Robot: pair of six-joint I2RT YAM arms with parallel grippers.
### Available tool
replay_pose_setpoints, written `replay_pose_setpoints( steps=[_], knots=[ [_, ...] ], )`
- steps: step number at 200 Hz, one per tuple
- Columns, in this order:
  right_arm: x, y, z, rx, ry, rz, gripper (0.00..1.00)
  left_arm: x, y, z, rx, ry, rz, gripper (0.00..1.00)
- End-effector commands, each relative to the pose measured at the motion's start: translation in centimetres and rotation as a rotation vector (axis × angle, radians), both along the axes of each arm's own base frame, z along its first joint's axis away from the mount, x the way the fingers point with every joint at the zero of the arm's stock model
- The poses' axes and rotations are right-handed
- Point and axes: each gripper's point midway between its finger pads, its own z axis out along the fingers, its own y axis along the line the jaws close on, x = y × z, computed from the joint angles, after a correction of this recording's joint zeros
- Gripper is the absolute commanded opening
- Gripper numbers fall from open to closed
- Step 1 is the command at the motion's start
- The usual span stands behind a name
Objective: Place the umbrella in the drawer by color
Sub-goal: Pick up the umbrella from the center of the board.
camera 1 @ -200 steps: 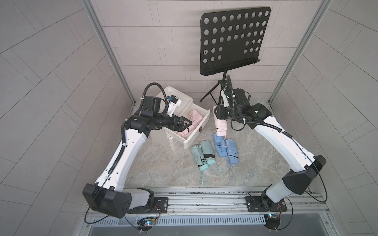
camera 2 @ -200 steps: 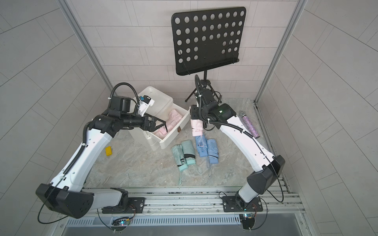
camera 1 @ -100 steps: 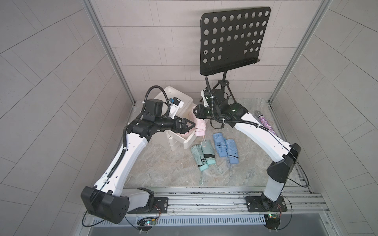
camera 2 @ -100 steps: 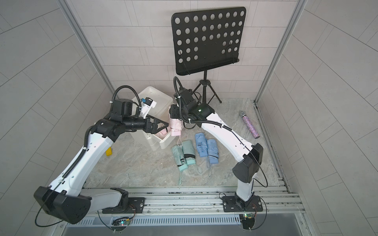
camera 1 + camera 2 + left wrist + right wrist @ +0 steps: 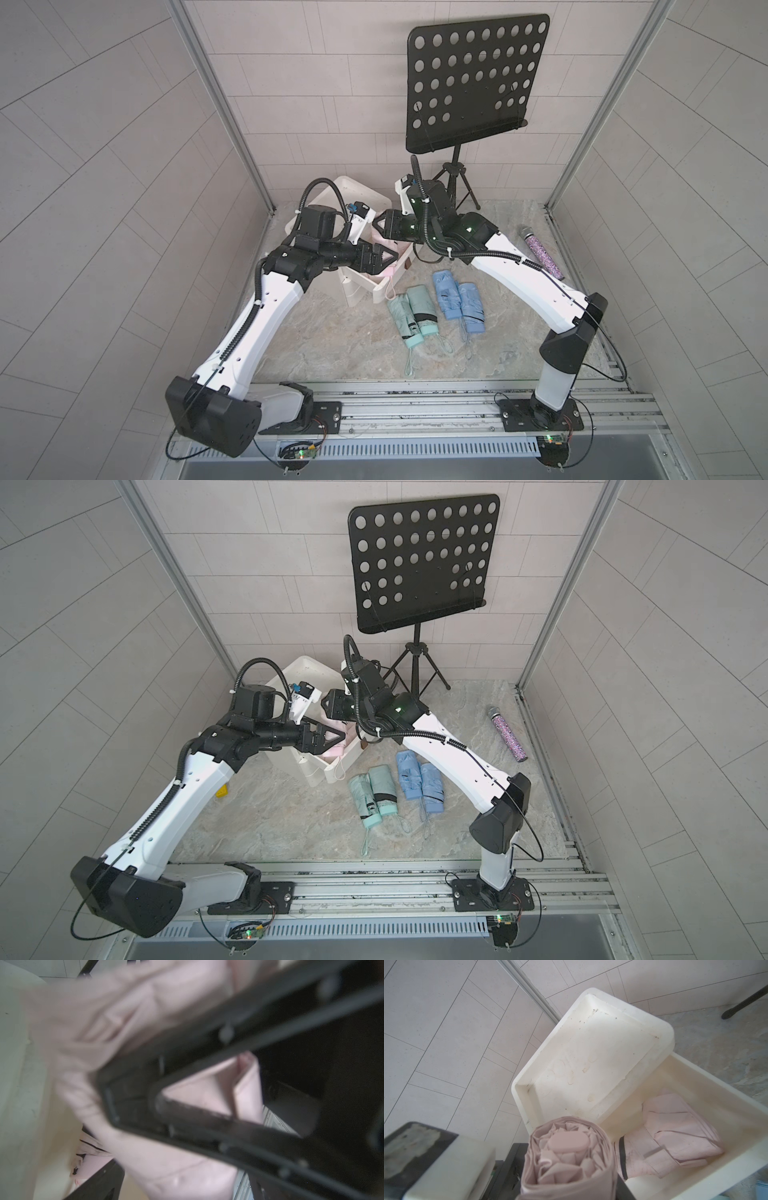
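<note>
The drawer (image 5: 716, 1082) contains one pink umbrella (image 5: 675, 1140). The right claw (image 5: 566, 1184) clamps a second pink umbrella (image 5: 566, 1153) above it; the left claw (image 5: 388, 261) is fully open.

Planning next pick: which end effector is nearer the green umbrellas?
Left. Left end effector: over the drawer front, near the green umbrellas. Right end effector, holding a pink umbrella: farther back.
</note>
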Motion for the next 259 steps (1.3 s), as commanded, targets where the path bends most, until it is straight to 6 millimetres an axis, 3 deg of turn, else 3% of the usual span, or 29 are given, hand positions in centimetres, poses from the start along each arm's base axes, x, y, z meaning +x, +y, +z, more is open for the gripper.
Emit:
replay_pose_setpoints(
  steps=[1,62,79,93,147,181,207,259],
  knots=[
    [-0.4,0.9,3.3,0.095,-0.047,0.010,0.40,0.1,-0.2,0.4,-0.007,-0.040,-0.004,0.93],
    [-0.6,1.0,2.4,0.104,-0.029,0.016,0.43,-1.2,-0.7,0.6,-0.046,-0.032,-0.072,0.36],
    [-0.5,0.6,2.2,0.104,-0.027,0.012,0.55,-1.5,-0.6,0.9,-0.048,-0.026,-0.080,0.17],
    [-0.3,0.0,2.3,0.116,-0.030,0.014,0.65,-1.7,-0.4,1.4,-0.055,-0.030,-0.087,0.08],
    [-0.4,-3.7,5.3,0.308,-0.126,0.091,0.83,-1.8,1.2,4.5,-0.153,-0.005,-0.102,0.04],
    [-1.5,-5.1,6.7,0.381,-0.187,0.167,0.83,-2.9,1.3,6.8,-0.240,0.054,-0.189,0.04],
    [-2.2,-4.4,6.8,0.431,-0.189,0.235,0.83,-3.9,1.0,7.9,-0.292,0.080,-0.253,0.04],
    [-3.6,-1.5,7.9,0.500,-0.188,0.371,0.81,-4.2,0.8,8.3,-0.318,0.094,-0.282,0.04]
  ],
)
